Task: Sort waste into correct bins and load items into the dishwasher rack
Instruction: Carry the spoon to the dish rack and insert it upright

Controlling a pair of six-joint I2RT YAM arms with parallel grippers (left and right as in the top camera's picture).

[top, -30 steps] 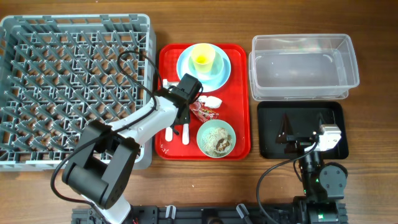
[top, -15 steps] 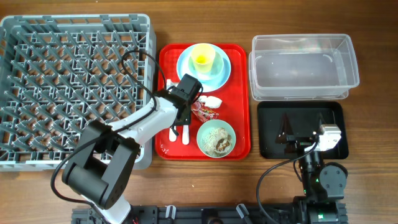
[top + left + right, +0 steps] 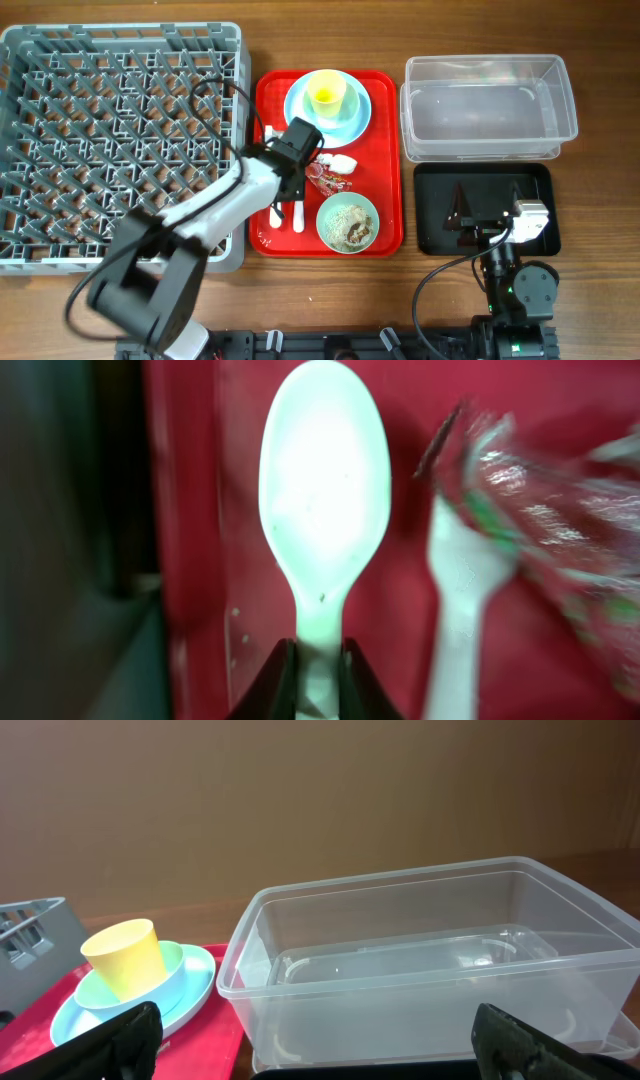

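Note:
My left gripper (image 3: 320, 682) is shut on the handle of the white plastic spoon (image 3: 322, 480), which lies on the red tray (image 3: 385, 170). The white fork (image 3: 462, 575) lies beside it, partly under the crinkled red wrapper (image 3: 545, 510). In the overhead view the left gripper (image 3: 287, 192) is over the spoon (image 3: 277, 213), the fork (image 3: 298, 215) and the wrapper (image 3: 328, 180). A white paper scrap (image 3: 343, 163) lies nearby. A mint bowl holding crumbs (image 3: 348, 222) sits at the tray's front. My right gripper (image 3: 325, 1055) is open and empty over the black tray (image 3: 530, 180).
The grey dishwasher rack (image 3: 120, 140) stands at the left. A pale blue plate (image 3: 358, 115) with a bowl and yellow cup (image 3: 326, 95) sits at the tray's back. The clear tub (image 3: 488, 108) stands behind the black tray and also shows in the right wrist view (image 3: 420, 950).
The left arm's forearm has shifted slightly up and left while its gripper stays at the spoon. The right arm has not moved.

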